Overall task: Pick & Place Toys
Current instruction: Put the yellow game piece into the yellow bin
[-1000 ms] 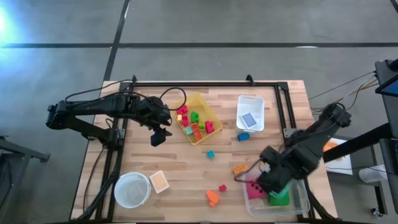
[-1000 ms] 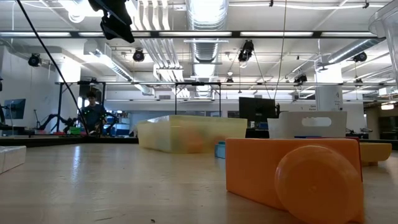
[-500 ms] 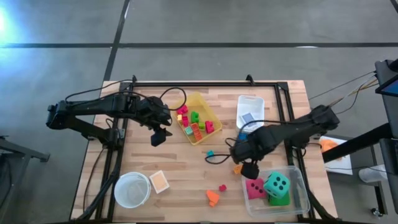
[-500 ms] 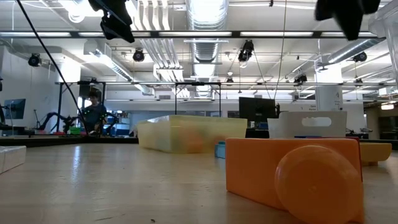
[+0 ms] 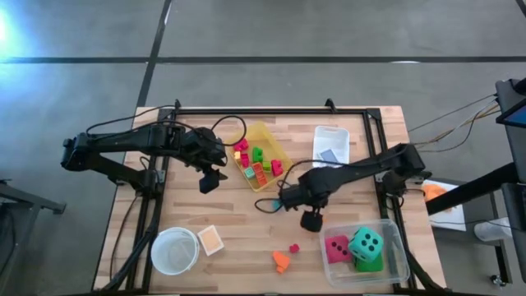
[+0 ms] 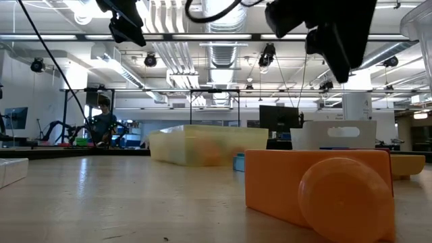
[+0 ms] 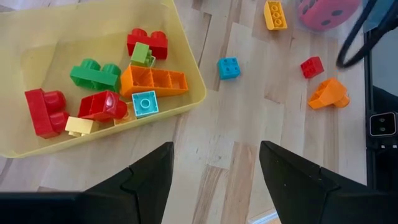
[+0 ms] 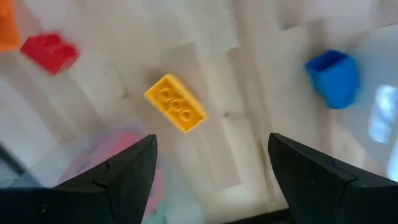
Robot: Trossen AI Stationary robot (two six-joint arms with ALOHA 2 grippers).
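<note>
Hovering over your yellow block (image 8: 175, 103), the right gripper (image 5: 311, 220) gapes empty; the left gripper (image 5: 209, 181) apparently likewise, beside the yellow bin (image 5: 279, 148).

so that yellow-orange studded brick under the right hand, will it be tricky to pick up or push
The yellow-orange brick looks like hard moulded plastic, so probably stiff and light. It lies flat on the wooden table, so it should slide rather than roll. Its smooth sides may slip unless the right hand, open above it, squares up first.

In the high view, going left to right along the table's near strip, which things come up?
White bowl → orange-filled white box → orange block → small red block → clear bin holding the dice.
</note>
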